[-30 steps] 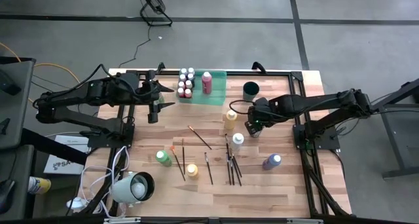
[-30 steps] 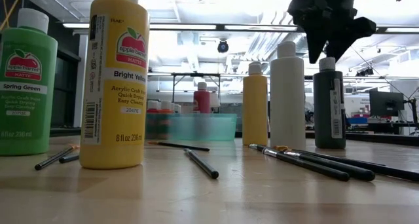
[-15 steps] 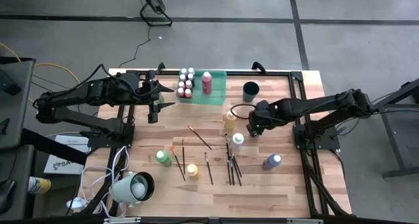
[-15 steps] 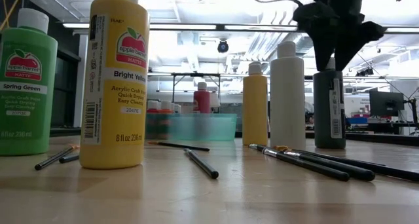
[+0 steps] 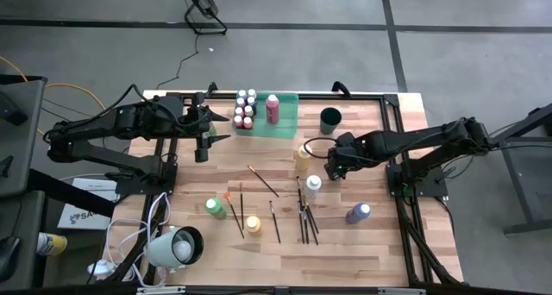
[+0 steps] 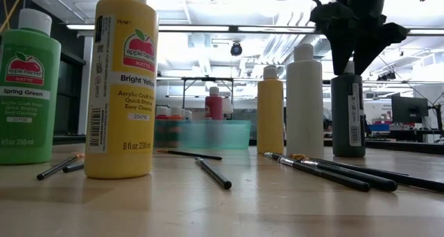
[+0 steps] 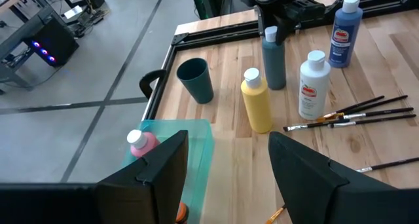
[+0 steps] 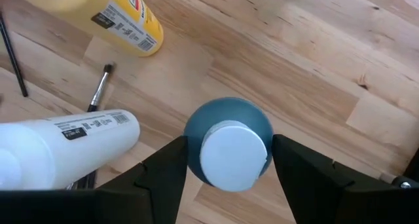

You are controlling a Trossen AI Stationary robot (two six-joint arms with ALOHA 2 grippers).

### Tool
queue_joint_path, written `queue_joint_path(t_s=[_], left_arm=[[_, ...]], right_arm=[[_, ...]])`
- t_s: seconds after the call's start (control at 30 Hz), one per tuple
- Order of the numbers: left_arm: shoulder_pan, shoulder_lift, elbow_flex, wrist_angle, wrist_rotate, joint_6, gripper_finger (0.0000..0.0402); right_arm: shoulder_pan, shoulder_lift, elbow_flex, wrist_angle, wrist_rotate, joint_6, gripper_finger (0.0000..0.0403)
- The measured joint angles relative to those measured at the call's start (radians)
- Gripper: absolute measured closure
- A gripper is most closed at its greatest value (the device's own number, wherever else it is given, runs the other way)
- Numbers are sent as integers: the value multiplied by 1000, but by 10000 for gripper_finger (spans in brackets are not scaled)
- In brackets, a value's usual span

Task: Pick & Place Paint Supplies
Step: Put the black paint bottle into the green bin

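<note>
- The right gripper hangs directly over a dark grey-blue bottle, its fingers spread apart on either side of the white cap and not pressing on it
- From the low camera, the same gripper sits at the level of that bottle's cap, the bottle standing upright on the wooden table
- From above, this bottle is mostly hidden under the right gripper, just beside a white bottle and near a yellow-orange bottle
- The left gripper waits with its fingers apart above the table edge, near the green tray
- The tray holds a cluster of small bottles and a pink bottle
- A dark cup stands to the right of the tray
- Several paintbrushes lie on the table between the white bottle and a bright yellow bottle
- A green bottle stands toward the left arm's side and a purple bottle well apart on the right arm's side
</note>
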Motion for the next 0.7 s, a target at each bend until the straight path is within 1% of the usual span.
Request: queue_joint_path(t_s=[0.2,0.7], left_arm=[[0,0,0,0,0,-2,195],[0,0,0,0,0,-6,195]], right_arm=[[0,-1,0,1,-22,0,188],[0,-1,0,6,-5,0,188]])
